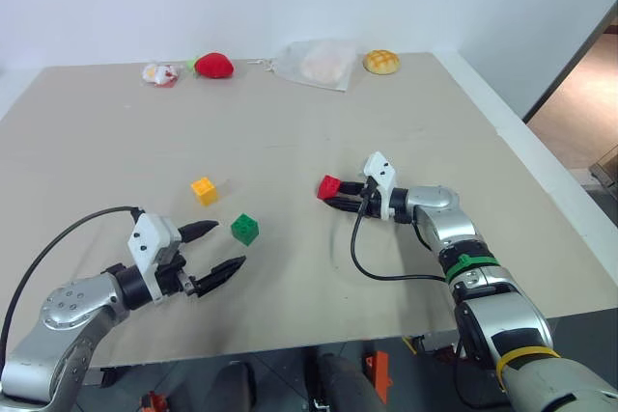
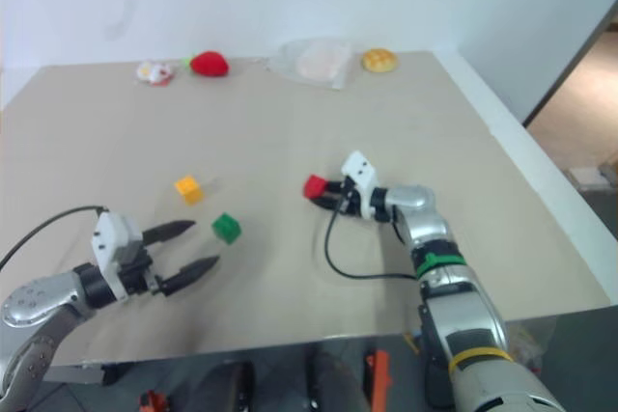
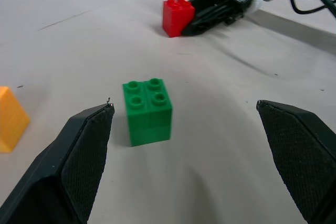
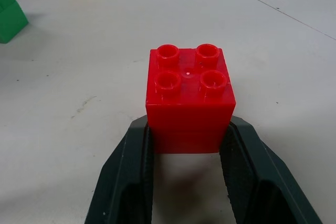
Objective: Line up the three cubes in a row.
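Note:
The red cube [image 1: 329,186] sits on the tan table [image 1: 290,132] right of centre, studs up, with my right gripper [image 1: 337,196] shut on it. In the right wrist view both fingers press the sides of the red cube [image 4: 189,98]. The green cube [image 1: 244,229] stands on the table just ahead of my left gripper [image 1: 230,243], which is open; in the left wrist view the green cube [image 3: 147,111] lies between and beyond the spread fingertips. The yellow-orange cube [image 1: 204,190] rests a little farther back and to the left of the green one.
Along the far edge of the table lie a red strawberry toy [image 1: 213,66], a small red-and-white item [image 1: 159,74], a clear plastic bag [image 1: 319,65] and a bread bun [image 1: 381,62]. A black cable [image 1: 362,258] loops on the table beside my right arm.

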Robot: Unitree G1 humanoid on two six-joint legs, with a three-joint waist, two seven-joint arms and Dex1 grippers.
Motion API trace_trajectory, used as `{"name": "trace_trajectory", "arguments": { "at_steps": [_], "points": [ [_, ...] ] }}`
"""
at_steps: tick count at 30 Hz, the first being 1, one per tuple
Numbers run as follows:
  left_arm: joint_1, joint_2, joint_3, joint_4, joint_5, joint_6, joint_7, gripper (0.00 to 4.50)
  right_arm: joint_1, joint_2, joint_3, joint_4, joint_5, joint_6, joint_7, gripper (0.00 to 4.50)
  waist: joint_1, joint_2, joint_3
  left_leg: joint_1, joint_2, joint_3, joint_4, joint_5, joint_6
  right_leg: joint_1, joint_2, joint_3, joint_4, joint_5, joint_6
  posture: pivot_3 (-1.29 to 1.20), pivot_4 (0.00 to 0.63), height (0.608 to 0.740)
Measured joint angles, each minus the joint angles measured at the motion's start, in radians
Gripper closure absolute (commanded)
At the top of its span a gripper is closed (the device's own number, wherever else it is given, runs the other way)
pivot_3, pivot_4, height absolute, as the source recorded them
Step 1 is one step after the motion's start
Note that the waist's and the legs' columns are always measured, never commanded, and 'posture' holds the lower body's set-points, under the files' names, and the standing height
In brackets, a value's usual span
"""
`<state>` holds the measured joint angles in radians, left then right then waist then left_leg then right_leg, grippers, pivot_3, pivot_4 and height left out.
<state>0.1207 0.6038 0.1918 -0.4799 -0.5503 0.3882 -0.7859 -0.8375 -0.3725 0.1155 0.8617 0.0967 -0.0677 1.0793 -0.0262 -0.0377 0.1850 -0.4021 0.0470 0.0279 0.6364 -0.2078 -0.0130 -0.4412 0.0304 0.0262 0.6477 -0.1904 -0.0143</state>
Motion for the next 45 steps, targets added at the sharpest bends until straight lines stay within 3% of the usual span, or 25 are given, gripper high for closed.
{"name": "trace_trajectory", "arguments": {
  "at_steps": [5, 14, 20, 42, 44, 45],
  "points": [
    [-0.026, -0.005, 0.014, 0.012, -0.009, 0.002, 0.017, 0.00, -0.003, -0.012, 0.002, 0.006, -0.011, -0.011, 0.021, 3.30, 0.000, 0.000, 0.000, 0.000, 0.000, 0.000, 0.000, 0.000, 0.000, 0.000, 0.000, 0.000, 0.000, 0.000, 0.000, 0.00, 0.150, 0.740],
    [-0.019, -0.004, 0.039, 0.033, -0.021, 0.004, 0.017, 0.00, -0.003, -0.242, 0.005, -0.016, -0.011, -0.044, 0.313, 3.30, 0.002, 0.000, 0.000, 0.001, -0.001, 0.002, 0.000, 0.000, 0.000, 0.000, -0.001, 0.002, 0.000, 0.000, 0.000, 0.00, 0.150, 0.740],
    [-0.024, -0.003, 0.040, 0.034, -0.025, 0.010, 0.014, 0.00, 0.024, -0.233, 0.045, -0.045, -0.011, -0.079, 0.434, 3.30, -0.014, 0.000, 0.000, 0.005, 0.003, 0.001, 0.000, 0.000, 0.000, 0.001, 0.002, 0.003, 0.003, 0.001, -0.003, 0.00, 0.150, 0.740],
    [-0.005, 0.014, 0.053, 0.030, -0.042, 0.033, 0.015, 0.00, 0.057, -0.217, 0.169, -0.153, 0.064, -0.113, 0.455, 3.30, -0.019, 0.000, 0.000, 0.008, 0.005, 0.003, -0.002, 0.000, 0.000, 0.001, 0.009, 0.006, 0.004, -0.002, -0.008, 0.00, 0.150, 0.740],
    [-0.004, 0.016, 0.051, 0.031, -0.035, 0.034, 0.017, 0.00, 0.051, -0.208, 0.167, -0.137, 0.048, -0.124, 0.451, 2.27, -0.019, 0.000, 0.000, 0.009, 0.005, 0.003, -0.002, 0.000, 0.000, 0.001, 0.009, 0.007, 0.004, -0.003, -0.009, 0.00, 0.150, 0.740],
    [-0.004, 0.017, 0.050, 0.031, -0.033, 0.034, 0.018, 0.00, 0.048, -0.204, 0.168, -0.127, 0.037, -0.126, 0.447, 1.96, -0.019, -0.001, 0.000, 0.009, 0.005, 0.004, -0.002, 0.000, 0.000, 0.001, 0.010, 0.007, 0.004, -0.003, -0.009, 0.00, 0.150, 0.740]
  ]
}}
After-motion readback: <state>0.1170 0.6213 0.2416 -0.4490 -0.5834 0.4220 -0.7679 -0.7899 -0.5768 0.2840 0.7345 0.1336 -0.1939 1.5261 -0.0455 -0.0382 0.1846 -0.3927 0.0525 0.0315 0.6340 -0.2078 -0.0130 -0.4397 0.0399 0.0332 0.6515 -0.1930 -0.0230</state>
